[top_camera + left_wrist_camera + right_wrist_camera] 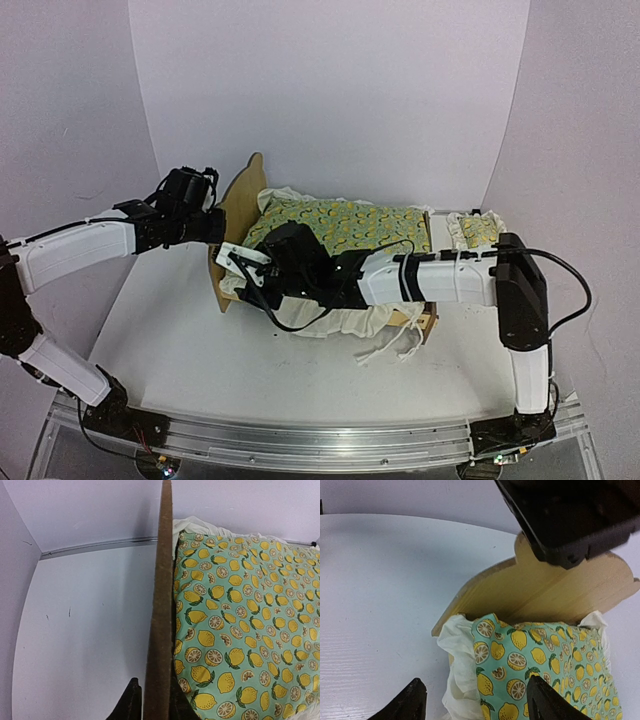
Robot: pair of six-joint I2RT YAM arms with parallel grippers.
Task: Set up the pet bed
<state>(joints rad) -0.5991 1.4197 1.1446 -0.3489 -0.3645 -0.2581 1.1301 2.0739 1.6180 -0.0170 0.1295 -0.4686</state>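
Centre of white surface (180, 340): one light plywood pet bed (240, 200), one lemon-print blanket (350, 225) covering it, one matching pillow (478, 230) at foot. Left fingers (131, 702) clamp headboard (160, 605); right fingers (545, 700) open above blanket.

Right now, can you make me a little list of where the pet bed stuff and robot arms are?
bed: pet bed on the white table
blanket: lemon blanket spread over the bed
pillow: small lemon pillow by the foot end
left end effector: pinching the headboard edge
right end effector: open, above the blanket corner by the headboard
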